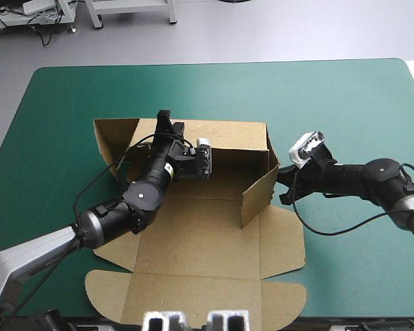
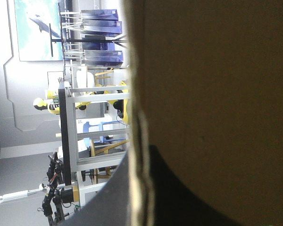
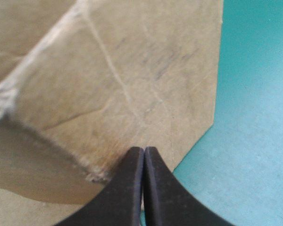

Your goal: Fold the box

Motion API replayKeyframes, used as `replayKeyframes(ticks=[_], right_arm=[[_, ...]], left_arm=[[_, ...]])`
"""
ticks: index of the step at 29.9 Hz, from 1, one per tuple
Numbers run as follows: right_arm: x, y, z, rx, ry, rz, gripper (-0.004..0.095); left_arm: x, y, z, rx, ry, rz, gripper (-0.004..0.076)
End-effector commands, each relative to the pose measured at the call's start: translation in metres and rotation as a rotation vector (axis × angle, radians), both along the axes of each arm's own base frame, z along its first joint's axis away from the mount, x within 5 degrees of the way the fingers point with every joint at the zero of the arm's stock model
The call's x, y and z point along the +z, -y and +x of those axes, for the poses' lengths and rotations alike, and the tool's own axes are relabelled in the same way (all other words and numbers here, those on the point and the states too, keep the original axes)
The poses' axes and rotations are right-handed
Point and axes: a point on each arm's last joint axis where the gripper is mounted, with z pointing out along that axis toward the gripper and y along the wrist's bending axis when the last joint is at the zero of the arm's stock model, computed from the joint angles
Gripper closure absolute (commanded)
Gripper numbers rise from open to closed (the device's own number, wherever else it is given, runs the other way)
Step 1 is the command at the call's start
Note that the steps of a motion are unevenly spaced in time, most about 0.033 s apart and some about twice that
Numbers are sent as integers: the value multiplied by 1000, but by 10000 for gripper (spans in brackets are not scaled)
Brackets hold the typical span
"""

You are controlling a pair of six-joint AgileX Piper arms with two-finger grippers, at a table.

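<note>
Brown box [image 1: 207,227] at the middle of the teal-green worktop [image 1: 345,110], long axis of its tray part from left to right, back wall [image 1: 228,134] and right wall [image 1: 259,193] raised, lid [image 1: 193,296] flat toward the near edge. Left tool [image 1: 167,123] pinched on the top edge of the back wall near its left end. Right tool [image 1: 283,183] closed to one point, outside the right wall, touching it or just beside. Left side not yet raised, judged next; nearer to the left arm
</note>
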Motion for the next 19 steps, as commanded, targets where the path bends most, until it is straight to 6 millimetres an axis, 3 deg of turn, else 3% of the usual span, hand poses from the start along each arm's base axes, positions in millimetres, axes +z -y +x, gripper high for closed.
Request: replayKeyframes(ticks=[1,5,7,13,15,19], right_arm=[[19,-4,-9,51,73,92,931],[20,-6,-14,116,63,82,891],[23,-6,-14,145,67,47,799],[38,-7,-12,185,73,52,271],[41,-10,-11,183,78,56,173],[38,-21,-10,167,77,11,158]], left_arm=[[18,-2,1,10,67,-11,734],[13,-1,1,6,50,16,734],[13,-1,1,6,49,18,734],[13,-2,1,10,47,15,733],[13,-2,1,10,46,15,733],[9,-1,-1,37,-10,-30,729]])
